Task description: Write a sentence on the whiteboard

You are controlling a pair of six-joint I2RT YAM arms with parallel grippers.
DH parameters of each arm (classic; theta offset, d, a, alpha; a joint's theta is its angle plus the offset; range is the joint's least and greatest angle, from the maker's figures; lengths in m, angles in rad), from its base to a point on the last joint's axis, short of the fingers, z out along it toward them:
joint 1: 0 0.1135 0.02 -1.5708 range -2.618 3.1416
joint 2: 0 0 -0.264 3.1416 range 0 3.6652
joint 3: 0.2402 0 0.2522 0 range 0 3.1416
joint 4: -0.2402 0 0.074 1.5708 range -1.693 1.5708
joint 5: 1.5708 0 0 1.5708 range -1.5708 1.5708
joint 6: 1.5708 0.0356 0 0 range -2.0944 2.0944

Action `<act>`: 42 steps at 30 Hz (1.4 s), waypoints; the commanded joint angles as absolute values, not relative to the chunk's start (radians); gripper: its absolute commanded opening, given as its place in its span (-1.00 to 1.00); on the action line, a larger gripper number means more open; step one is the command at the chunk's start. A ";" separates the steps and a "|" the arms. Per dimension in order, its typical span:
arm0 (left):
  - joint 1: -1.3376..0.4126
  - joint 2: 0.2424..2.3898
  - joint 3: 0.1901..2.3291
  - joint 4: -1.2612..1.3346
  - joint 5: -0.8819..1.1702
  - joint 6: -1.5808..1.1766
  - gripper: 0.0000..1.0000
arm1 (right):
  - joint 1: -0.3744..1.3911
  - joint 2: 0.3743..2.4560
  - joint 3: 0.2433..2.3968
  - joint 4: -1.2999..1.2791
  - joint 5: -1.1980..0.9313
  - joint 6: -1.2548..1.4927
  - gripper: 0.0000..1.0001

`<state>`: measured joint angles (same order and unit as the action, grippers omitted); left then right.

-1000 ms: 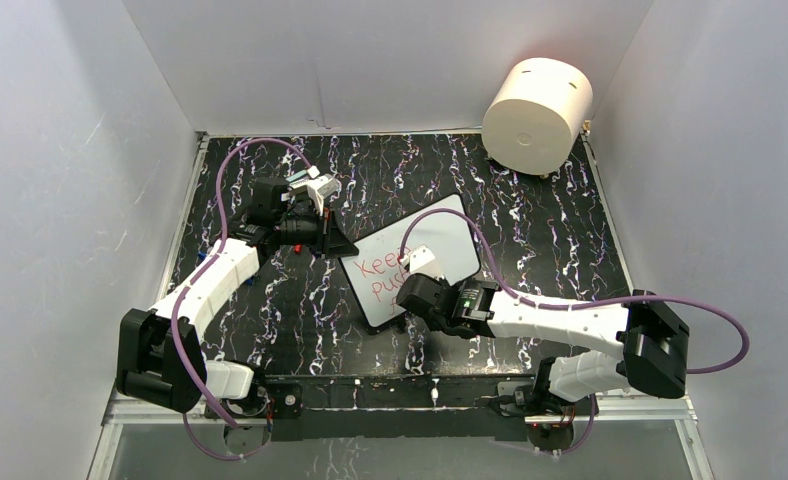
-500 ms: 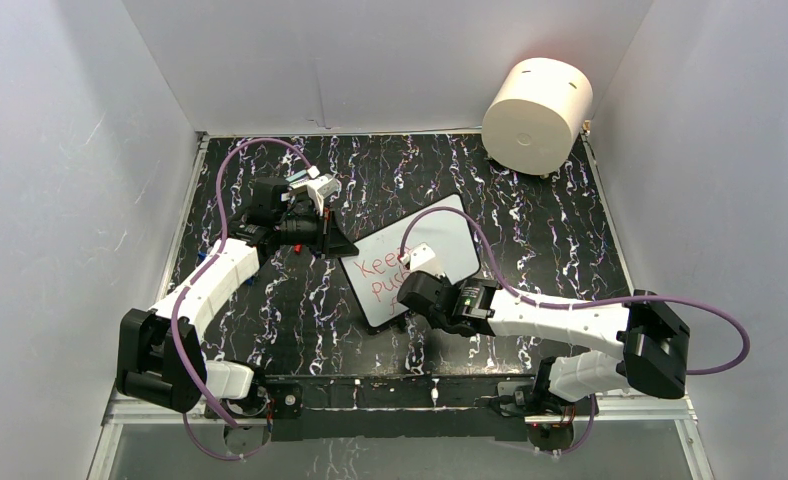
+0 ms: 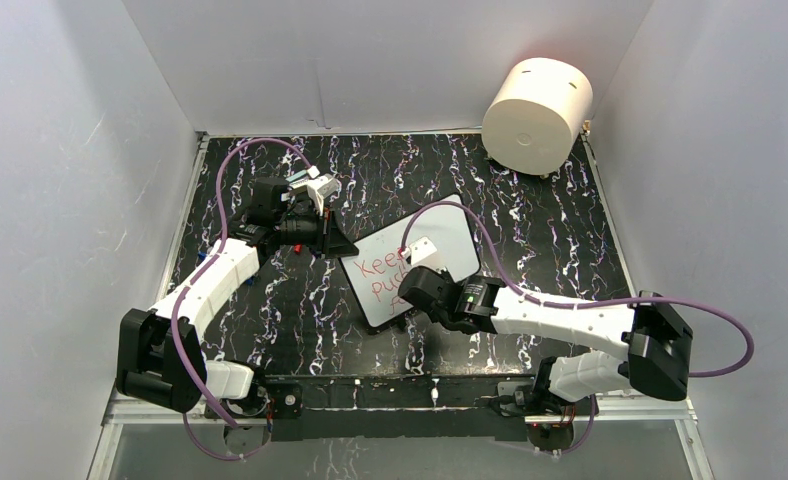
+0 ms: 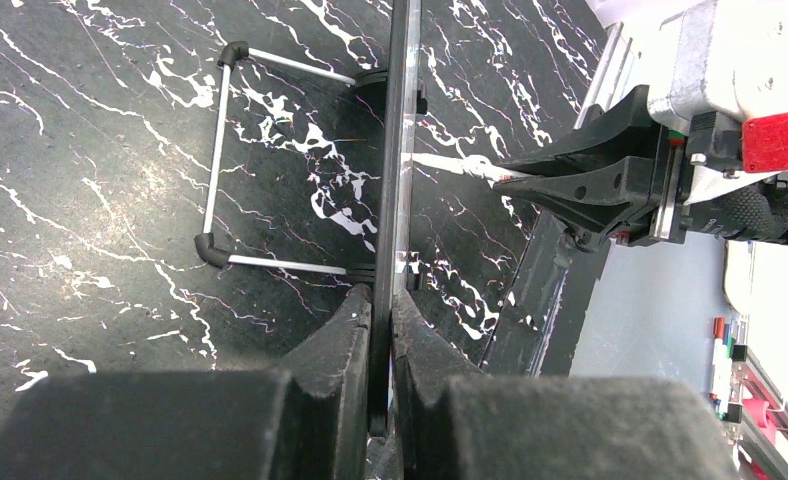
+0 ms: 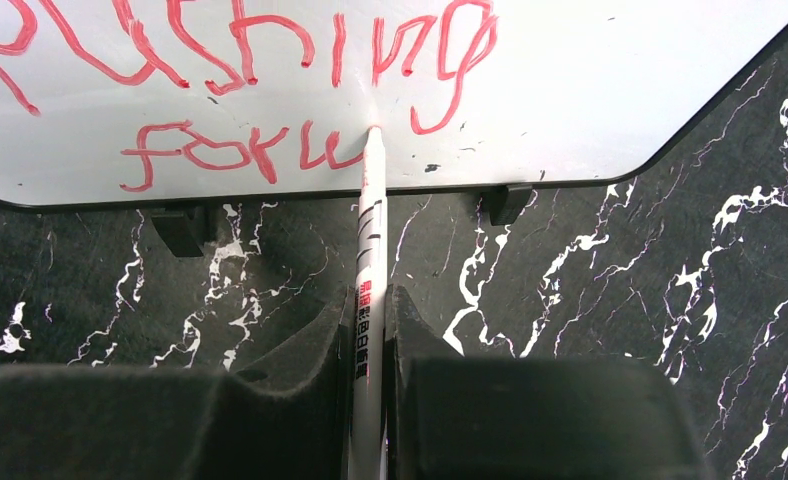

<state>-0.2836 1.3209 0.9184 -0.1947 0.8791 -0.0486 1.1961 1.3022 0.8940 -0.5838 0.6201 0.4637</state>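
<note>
Whiteboard (image 3: pixel 446 236) rim clenched in left jaws; right jaws grip marker (image 5: pixel 370 205) at lower edge.

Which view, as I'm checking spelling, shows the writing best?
Right wrist: the writing is large and legible. Top external shows it small, partly behind the arm. Left wrist sees only the board's edge.

Top view: the right arm (image 3: pixel 560 318) covers the line ends of the sentence (image 3: pixel 374 266); right wrist view: the frame's upper edge cuts the whiteboard (image 5: pixel 590 80) above "pushing"; the rear of the marker (image 5: pixel 371 230) is buried in the right gripper (image 5: pixel 370 298); left wrist view: board edge-on, writing unseen.
</note>
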 commanded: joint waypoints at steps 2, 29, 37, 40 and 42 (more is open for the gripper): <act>-0.291 1.356 0.904 -0.263 0.746 -0.021 -1.00 | 1.187 1.278 0.939 -0.523 0.657 0.454 -1.00; -0.290 1.361 0.906 -0.265 0.745 -0.020 -1.00 | 1.151 1.240 0.844 -0.549 0.615 0.485 -1.00; -0.291 1.364 0.905 -0.266 0.746 -0.020 -1.00 | 1.141 1.253 0.839 -0.546 0.597 0.484 -1.00; -0.290 1.364 0.905 -0.266 0.748 -0.021 -1.00 | 1.137 1.250 0.832 -0.544 0.600 0.485 -1.00; -0.291 1.365 0.904 -0.265 0.748 -0.021 -1.00 | 1.131 1.250 0.831 -0.540 0.601 0.483 -1.00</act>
<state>-0.2836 1.3212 0.9184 -0.1951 0.8791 -0.0486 1.1435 1.2522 0.8490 -0.5713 0.5911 0.4831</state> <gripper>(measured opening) 0.062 0.197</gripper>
